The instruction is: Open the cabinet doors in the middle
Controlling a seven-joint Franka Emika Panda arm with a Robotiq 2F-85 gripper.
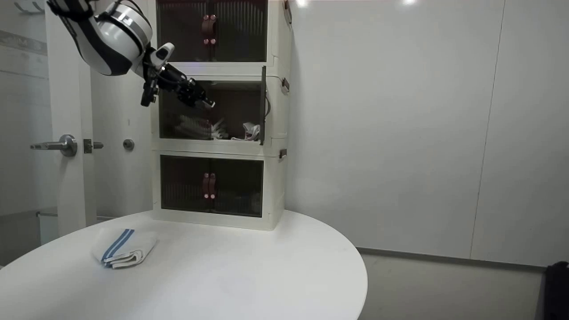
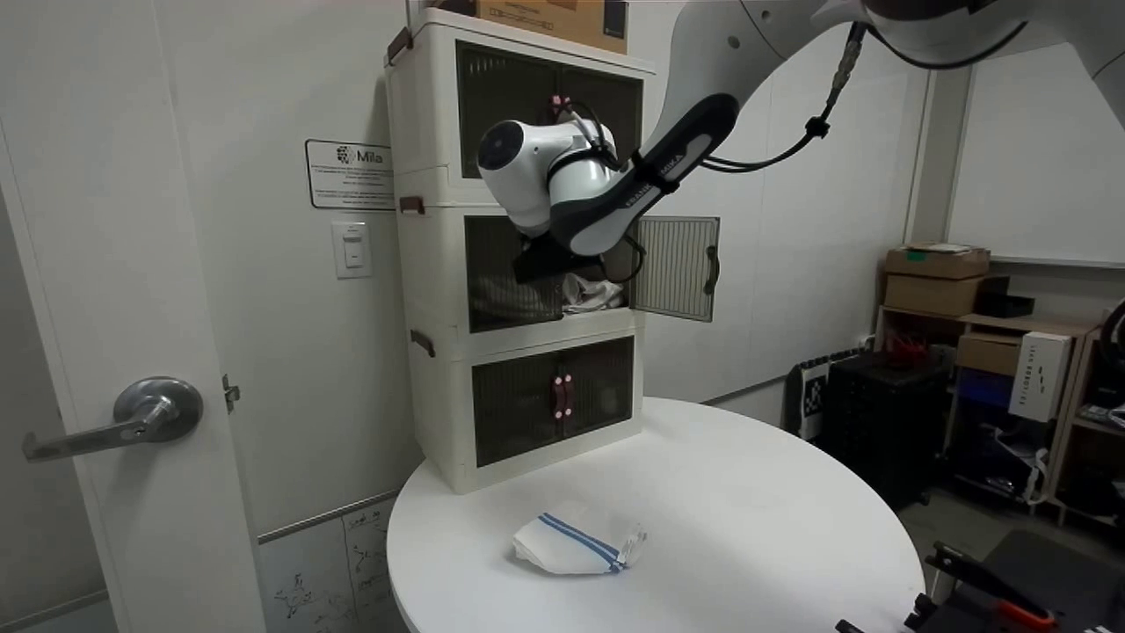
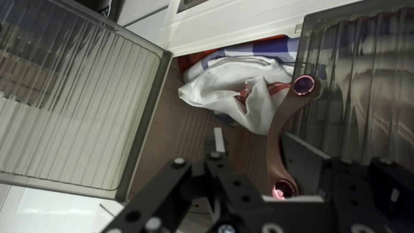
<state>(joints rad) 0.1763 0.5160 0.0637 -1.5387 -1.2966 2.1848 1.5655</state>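
The middle unit's cabinet doors are dark tinted panels. One door stands swung wide open, edge-on in an exterior view (image 1: pixel 262 106), face-on in an exterior view (image 2: pixel 677 268), and at left in the wrist view (image 3: pixel 81 110). The other door (image 1: pixel 182 122) looks closed or nearly so; it is at right in the wrist view (image 3: pixel 359 94). Its brown curved handle (image 3: pixel 274 136) lies between the fingers of my gripper (image 3: pixel 250 139), close to the right finger, with a gap to the left finger. My gripper (image 1: pixel 206 103) is open. The arm hides its fingertips in an exterior view.
Cloths lie inside the middle unit. Closed dark doors front the top unit (image 1: pixel 240 33) and bottom unit (image 1: pixel 238 186). A folded towel (image 1: pixel 126 249) lies on the round white table (image 1: pixel 266 275). A cardboard box (image 2: pixel 554 22) sits atop the stack.
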